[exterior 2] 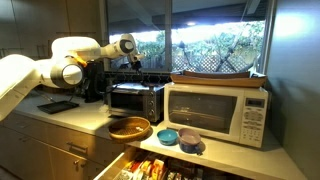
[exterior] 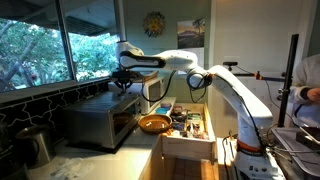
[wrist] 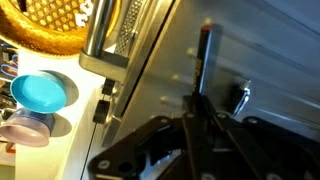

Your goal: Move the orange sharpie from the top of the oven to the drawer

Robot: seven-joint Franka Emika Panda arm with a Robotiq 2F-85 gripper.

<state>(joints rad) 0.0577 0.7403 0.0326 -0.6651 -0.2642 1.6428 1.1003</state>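
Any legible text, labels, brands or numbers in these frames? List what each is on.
None can be read.
Microwave control panel: markings too small.
Packets in the drawer: print blurred.
Wall picture: no legible words.

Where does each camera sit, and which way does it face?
In an exterior view: near the base of the arm, facing along the counter toward the toaster oven; the whole arm shows.
In an exterior view: in front of the counter, facing the windows and microwave; arm enters picture-left.
Wrist view: above the oven, looking down past the pincer at the sharpie.
Shared: the orange bowl in all three; the open drawer in both exterior views.
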